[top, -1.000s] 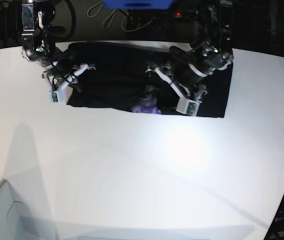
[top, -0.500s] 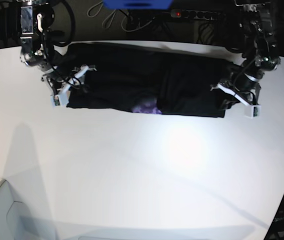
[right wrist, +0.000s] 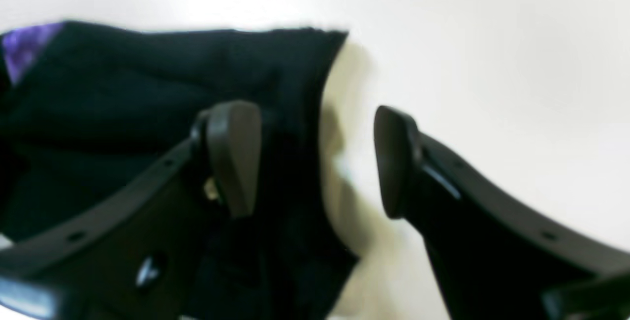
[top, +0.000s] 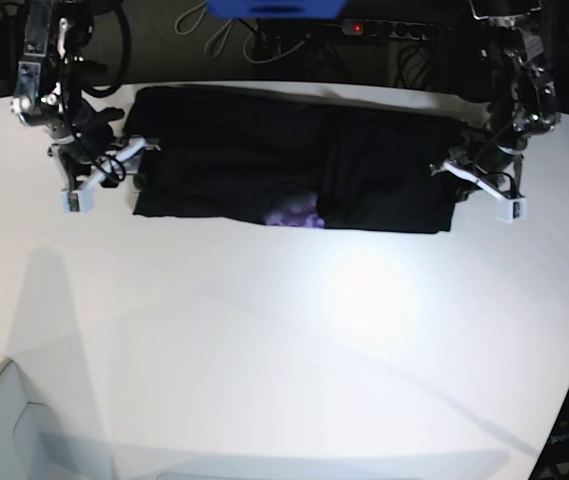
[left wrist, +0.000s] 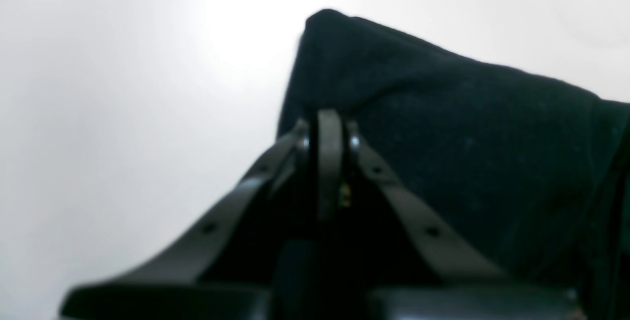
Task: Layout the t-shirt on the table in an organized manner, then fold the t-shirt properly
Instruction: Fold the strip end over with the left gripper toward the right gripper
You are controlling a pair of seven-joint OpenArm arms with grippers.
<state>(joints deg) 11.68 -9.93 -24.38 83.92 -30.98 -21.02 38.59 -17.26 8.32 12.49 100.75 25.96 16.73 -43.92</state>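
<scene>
Base view: the t-shirt (top: 294, 170) lies as a long black band along the far side of the table (top: 284, 340), a purple patch of print (top: 294, 214) showing at its near edge. One arm stands at each end of the band.

The left gripper (top: 476, 184) is at the band's end on the view's right. In the left wrist view its jaws are pressed together on a raised fold of the t-shirt (left wrist: 443, 128), the cloth peaking up just above the fingertips (left wrist: 329, 133).

The right gripper (top: 99, 176) is at the opposite end. In the right wrist view its jaws stand wide apart, one finger (right wrist: 231, 155) over the t-shirt (right wrist: 147, 93), the other over bare table (right wrist: 492, 39), straddling the cloth edge. Nothing is held there.

Risks, as judged from this:
- Only one end is pinned. If the left arm pulls now, the whole band likely drags and bunches rather than unfolding.
- The left pinch may have caught several layers; lifting would carry the fold along instead of opening it. How many layers it holds cannot be told.
- If the right jaws close where they are, they may take only the edge hem, which could slip out under tension.
- The shirt lies close to the table's far edge; an outward tug could slide it off.
</scene>
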